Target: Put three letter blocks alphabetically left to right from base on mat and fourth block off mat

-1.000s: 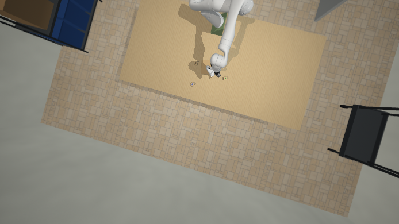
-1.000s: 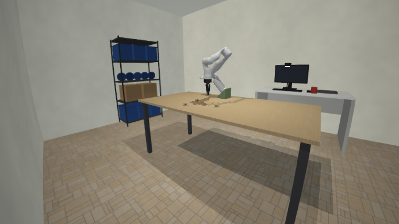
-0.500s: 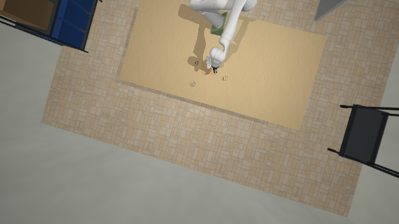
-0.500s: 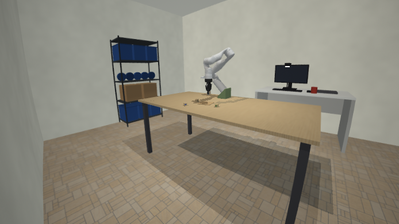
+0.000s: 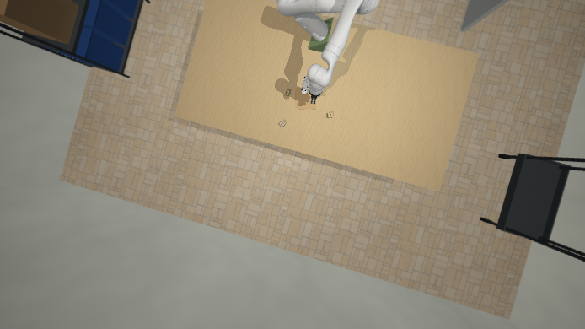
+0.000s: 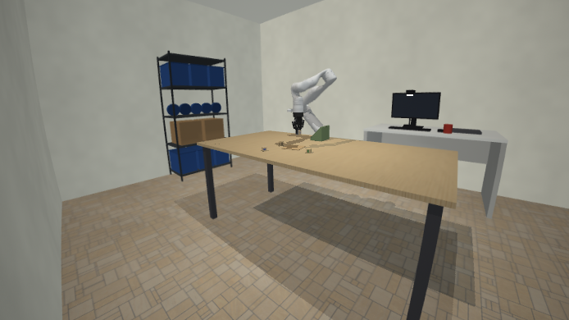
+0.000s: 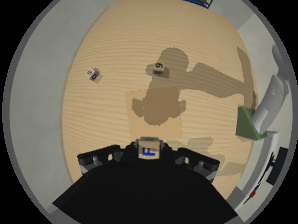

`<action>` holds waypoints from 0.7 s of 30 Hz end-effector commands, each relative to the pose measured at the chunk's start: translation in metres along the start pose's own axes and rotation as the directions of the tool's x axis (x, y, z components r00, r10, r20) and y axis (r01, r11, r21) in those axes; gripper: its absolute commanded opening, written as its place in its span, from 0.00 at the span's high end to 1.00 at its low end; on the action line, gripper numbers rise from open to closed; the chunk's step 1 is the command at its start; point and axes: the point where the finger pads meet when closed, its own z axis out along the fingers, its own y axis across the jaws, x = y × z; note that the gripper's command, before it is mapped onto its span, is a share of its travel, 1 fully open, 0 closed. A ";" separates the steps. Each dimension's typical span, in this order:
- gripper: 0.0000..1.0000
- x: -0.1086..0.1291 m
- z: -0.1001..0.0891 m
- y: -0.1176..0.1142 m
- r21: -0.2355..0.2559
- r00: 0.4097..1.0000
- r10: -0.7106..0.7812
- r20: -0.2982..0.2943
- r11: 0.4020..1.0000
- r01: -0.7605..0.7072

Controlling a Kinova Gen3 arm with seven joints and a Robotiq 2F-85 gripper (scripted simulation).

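Note:
My gripper (image 5: 313,99) is shut on a small block with a blue letter on top (image 7: 149,149) and holds it above the table. It hangs over a tan mat (image 5: 305,104), which the wrist view shows just ahead of the fingers. A second block (image 5: 287,92) lies in the arm's shadow, left of the mat; it also shows in the wrist view (image 7: 158,67). A third block with a blue mark (image 5: 282,122) (image 7: 93,74) lies nearer the table's front edge. A fourth block with a green mark (image 5: 330,115) lies right of the mat. The letter on the held block is F, and the one on the third block is S.
A green wedge (image 5: 321,36) sits at the arm's base at the back of the table. A shelf rack (image 6: 193,111) stands beyond the table's left end. A grey desk with a monitor (image 6: 415,107) stands to the right.

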 end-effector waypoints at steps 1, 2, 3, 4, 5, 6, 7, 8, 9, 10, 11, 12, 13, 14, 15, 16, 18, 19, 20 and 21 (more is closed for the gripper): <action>0.74 0.000 -0.001 0.002 0.003 1.000 0.018 -0.002 1.000 -0.018; 0.74 0.000 -0.001 0.002 0.003 1.000 0.018 -0.002 1.000 -0.018; 0.74 0.000 -0.001 0.002 0.003 1.000 0.018 -0.002 1.000 -0.018; 0.74 0.000 -0.001 0.003 0.003 1.000 0.026 -0.002 1.000 -0.026; 0.74 0.001 -0.001 0.004 0.003 0.999 0.033 -0.002 0.999 -0.033; 0.74 0.001 -0.001 0.004 0.003 0.999 0.040 -0.002 0.999 -0.040; 0.74 0.001 -0.001 0.004 0.003 0.999 0.045 -0.002 0.999 -0.045; 0.74 0.001 -0.001 0.005 0.003 0.999 0.050 -0.002 0.999 -0.050; 0.74 0.001 -0.001 0.005 0.003 0.999 0.054 -0.002 0.999 -0.054; 0.74 0.001 -0.001 0.005 0.003 0.998 0.057 -0.002 0.998 -0.057; 0.74 0.001 -0.001 0.005 0.003 0.998 0.059 -0.002 0.998 -0.059; 0.74 0.001 -0.001 0.006 0.003 0.998 0.061 -0.002 0.998 -0.061; 0.74 0.001 -0.001 0.006 0.003 0.998 0.063 -0.002 0.998 -0.063; 0.74 0.001 -0.001 0.006 0.003 0.998 0.064 -0.002 0.998 -0.064; 0.74 0.001 -0.001 0.006 0.003 0.998 0.064 -0.002 0.998 -0.064; 0.74 0.001 -0.001 0.006 0.003 0.998 0.064 -0.002 0.998 -0.064; 0.74 0.001 -0.001 0.006 0.003 0.998 0.065 -0.002 0.998 -0.065; 0.74 0.001 -0.001 0.006 0.003 0.998 0.065 -0.002 0.998 -0.065; 0.74 0.001 -0.001 0.006 0.003 0.998 0.065 -0.002 0.998 -0.065; 0.74 0.001 -0.001 0.006 0.003 0.998 0.065 -0.002 0.998 -0.065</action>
